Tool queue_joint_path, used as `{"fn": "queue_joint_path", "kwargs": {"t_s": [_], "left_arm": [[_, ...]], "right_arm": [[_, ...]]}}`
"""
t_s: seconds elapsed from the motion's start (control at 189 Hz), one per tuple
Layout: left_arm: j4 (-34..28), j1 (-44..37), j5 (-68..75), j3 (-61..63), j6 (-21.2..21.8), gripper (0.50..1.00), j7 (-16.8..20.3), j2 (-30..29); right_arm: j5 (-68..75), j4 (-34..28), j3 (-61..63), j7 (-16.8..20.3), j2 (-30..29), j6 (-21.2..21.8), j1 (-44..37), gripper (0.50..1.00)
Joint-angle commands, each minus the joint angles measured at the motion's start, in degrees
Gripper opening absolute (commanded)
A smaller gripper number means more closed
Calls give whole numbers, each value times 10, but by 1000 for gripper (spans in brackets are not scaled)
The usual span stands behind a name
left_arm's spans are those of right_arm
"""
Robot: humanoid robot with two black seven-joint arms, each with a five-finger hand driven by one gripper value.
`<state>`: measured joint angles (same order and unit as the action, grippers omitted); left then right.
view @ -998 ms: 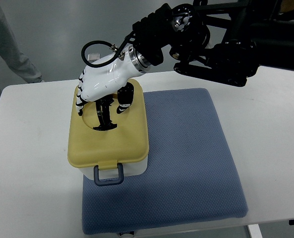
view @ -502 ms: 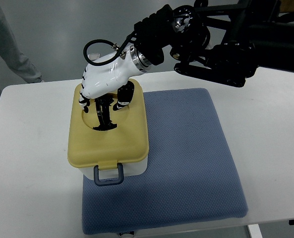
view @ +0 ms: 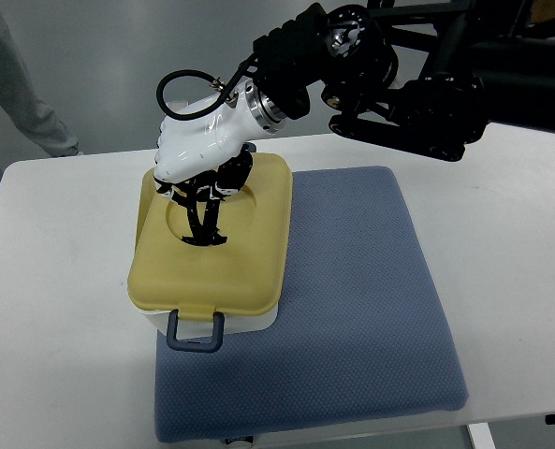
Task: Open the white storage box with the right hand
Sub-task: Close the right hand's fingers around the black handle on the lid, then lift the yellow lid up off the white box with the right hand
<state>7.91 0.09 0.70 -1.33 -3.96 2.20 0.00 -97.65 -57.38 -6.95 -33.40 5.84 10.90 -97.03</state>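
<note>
The storage box (view: 258,323) has a white body, a yellow lid (view: 216,267) and a blue-grey latch (view: 195,332) at its near side. It stands on the left part of a blue mat (view: 352,299). My right hand (view: 202,178) reaches in from the upper right and its fingers are curled around the black handle (view: 202,220) in the lid's round recess. The lid sits tilted, its far edge raised. The left arm is out of view.
The mat lies on a white table (view: 62,281), with bare tabletop to the left and right. A person's grey trouser leg (view: 15,75) stands at the upper left behind the table. My dark right arm (view: 417,75) spans the top right.
My right hand has closed on the lid handle and pulled upward. The lid has lifted and tilted, its far edge rising, and the latch has swung a little to the left.
</note>
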Motion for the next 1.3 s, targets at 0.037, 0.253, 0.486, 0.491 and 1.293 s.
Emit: {"fn": "queue_joint_path", "kwargs": {"t_s": [0.037, 0.253, 0.486, 0.491, 1.293], "left_arm": [[0, 0, 0, 0, 0, 1000, 0, 0], [0, 0, 0, 0, 0, 1000, 0, 0], [0, 0, 0, 0, 0, 1000, 0, 0], [0, 0, 0, 0, 0, 1000, 0, 0], [0, 0, 0, -1, 0, 1000, 0, 0]], "right_arm": [[0, 0, 1, -1, 0, 0, 0, 500], [2, 3, 8, 1, 10, -2, -1, 500], [21, 37, 20, 2, 48, -3, -3, 500], [23, 39, 22, 2, 50, -1, -3, 500], [31, 210, 19, 1, 193, -36, 111, 500]]}}
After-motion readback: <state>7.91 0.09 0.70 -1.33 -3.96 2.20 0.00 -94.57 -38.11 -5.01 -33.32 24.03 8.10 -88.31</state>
